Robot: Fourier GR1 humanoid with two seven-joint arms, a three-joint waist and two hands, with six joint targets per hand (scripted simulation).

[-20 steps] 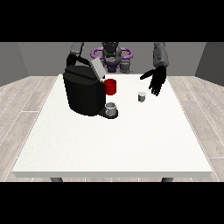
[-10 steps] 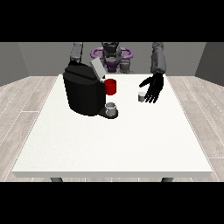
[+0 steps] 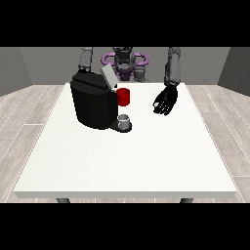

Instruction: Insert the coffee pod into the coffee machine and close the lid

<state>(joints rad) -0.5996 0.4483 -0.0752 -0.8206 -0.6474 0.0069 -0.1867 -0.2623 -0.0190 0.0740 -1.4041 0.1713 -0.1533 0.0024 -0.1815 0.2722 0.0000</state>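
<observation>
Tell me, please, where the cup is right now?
The cup stands on the coffee machine's tray, left of the view's centre, below the red part.

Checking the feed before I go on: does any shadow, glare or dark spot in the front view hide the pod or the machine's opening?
Front view: even light, no glare on the white table. The coffee machine is uniformly black, its opening unreadable under the raised lid. The hand at the view's right is black too, and no pod shows at it.
</observation>
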